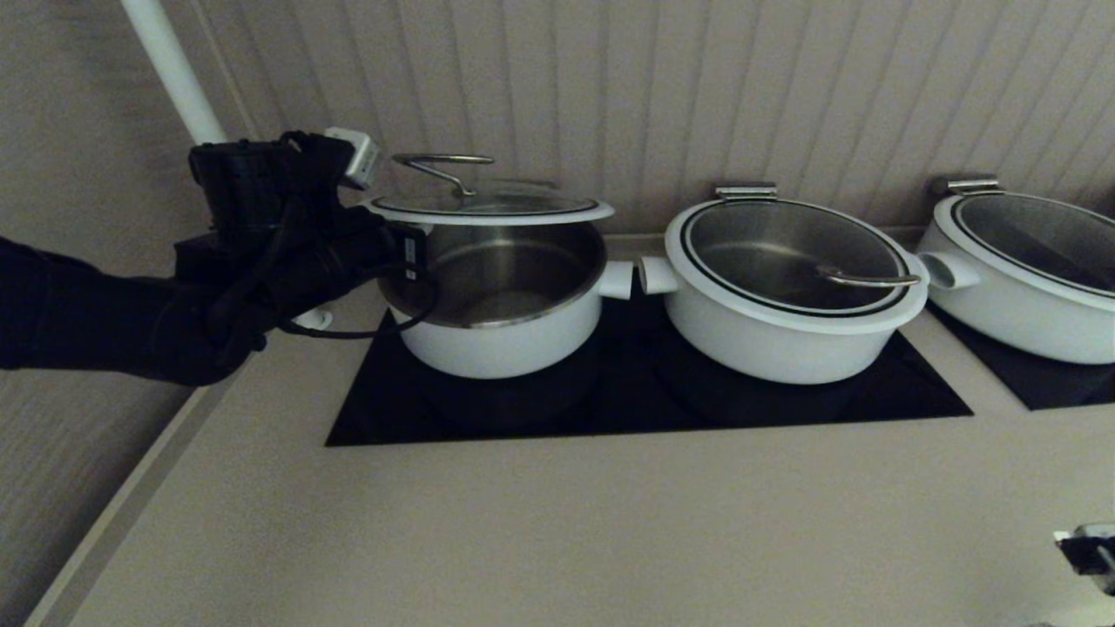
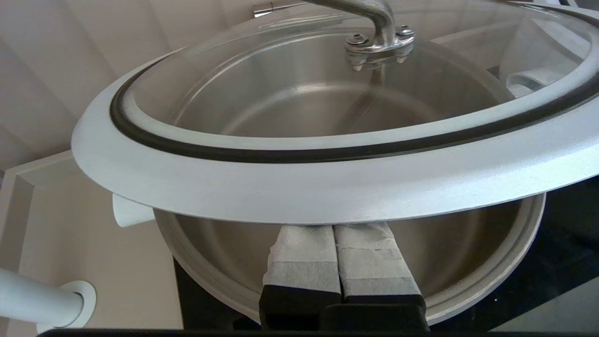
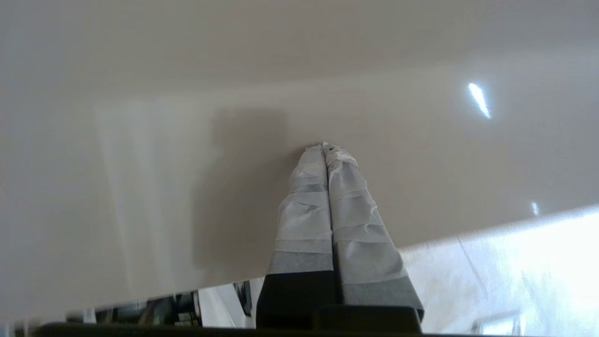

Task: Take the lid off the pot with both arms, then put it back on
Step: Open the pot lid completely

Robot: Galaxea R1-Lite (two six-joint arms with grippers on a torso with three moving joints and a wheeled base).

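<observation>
Beige surface (image 1: pixel 557 522) runs under a ribbed beige wall panel (image 1: pixel 697 87); white pole (image 1: pixel 170 70) at far left. Two black glass cooktop panels are set in: one (image 1: pixel 645 401) under two pots, a second (image 1: pixel 1028 374) at the right edge.

Left arm's black gripper (image 1: pixel 396 248) sits at the left edge of the round clear-glass lid with white rim, black ring and looped steel-wire handle (image 1: pixel 492 207). In the left wrist view its taped fingers (image 2: pixel 304 255) are pressed together, tips hidden under the lid's white rim (image 2: pixel 327 187); I can't tell from that whether they pinch it. The lid hangs tilted just above the white deep straight-walled pot with steel inside (image 1: pixel 496 296), not seated on it, pot mouth open below.

Three white pots in total: next comes a wider, shallower one (image 1: pixel 784 296) with its lid on, stub handles nearly touching; a third (image 1: pixel 1028 270) is cut off at right.

Right gripper (image 3: pixel 327 150): taped fingers together, holding nothing, tips at the bare surface. It shows only at the head view's lower right corner (image 1: pixel 1089 549), well apart from the pots.
</observation>
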